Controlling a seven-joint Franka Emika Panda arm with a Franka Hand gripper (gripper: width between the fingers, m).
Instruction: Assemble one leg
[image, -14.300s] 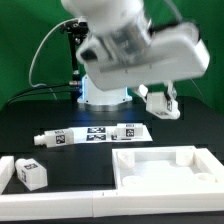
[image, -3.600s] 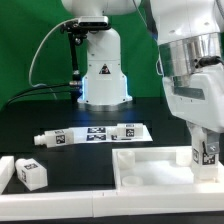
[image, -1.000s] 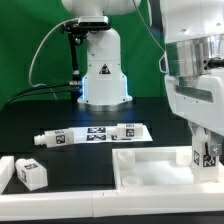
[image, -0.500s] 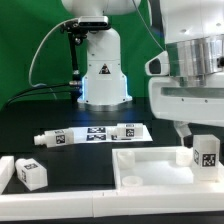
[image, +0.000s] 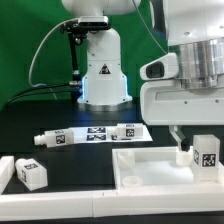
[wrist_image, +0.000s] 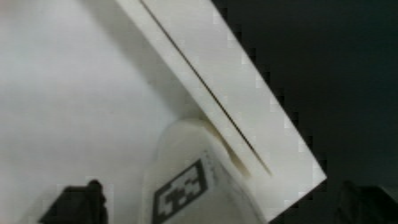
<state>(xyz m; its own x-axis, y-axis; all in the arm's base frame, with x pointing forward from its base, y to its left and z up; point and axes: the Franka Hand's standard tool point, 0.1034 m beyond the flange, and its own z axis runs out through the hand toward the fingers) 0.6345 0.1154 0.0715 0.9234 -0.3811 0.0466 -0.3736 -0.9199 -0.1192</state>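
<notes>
The leg (image: 205, 154), a small white block with a black-and-white tag, stands upright on the right side of the white tray-like piece (image: 160, 172), at the exterior view's right. My gripper (image: 192, 138) hangs just above and beside it. One dark finger (image: 178, 132) shows to the leg's left, apart from it. In the wrist view the leg (wrist_image: 187, 190) sits close below, with a gap between it and the finger on either side. The jaws look open.
A second, alike small tagged block (image: 30, 172) rests on the black table beside a white part at the exterior view's left. Two long white tagged rods (image: 92, 135) lie on the black table in the middle. The arm's base (image: 102, 80) stands behind them.
The gripper was shut round the leg on the tray's right side a second ago. It has since turned and let go. The leg stays standing there.
</notes>
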